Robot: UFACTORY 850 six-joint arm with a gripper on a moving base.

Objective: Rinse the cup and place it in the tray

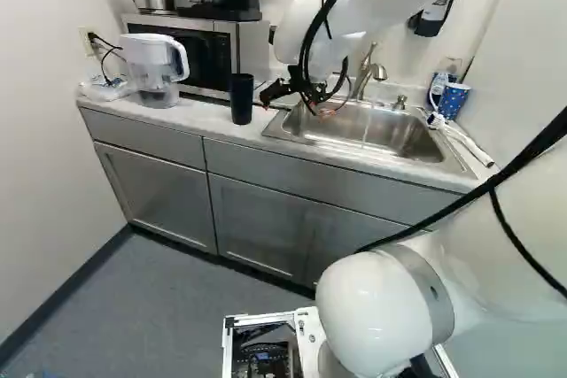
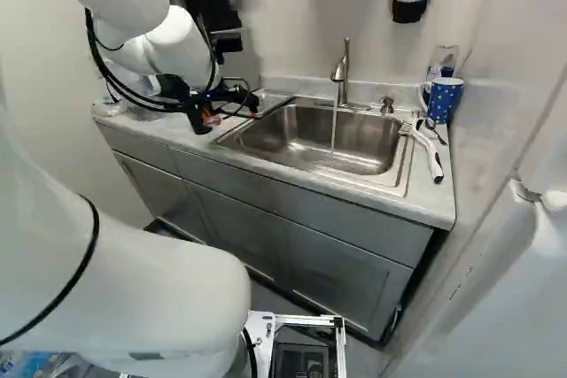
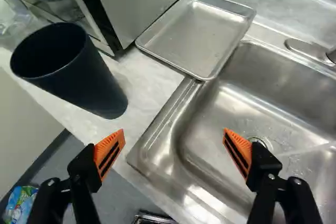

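Note:
At the left base view's middle, my gripper hangs over the counter, just right of a tall dark blue cup. Seen from the wrist, the gripper stands wide open with nothing between its orange pads. The cup stands upright on the counter, ahead of and outside one finger. A shallow metal tray lies beyond the fingers, by the microwave and partly over the sink's corner, with nothing on it. Water runs from the faucet into the sink.
A microwave stands behind the cup, with a coffee maker and kettle on top. A water pitcher is left of the cup. Right of the sink are a blue dotted mug and a white-handled brush.

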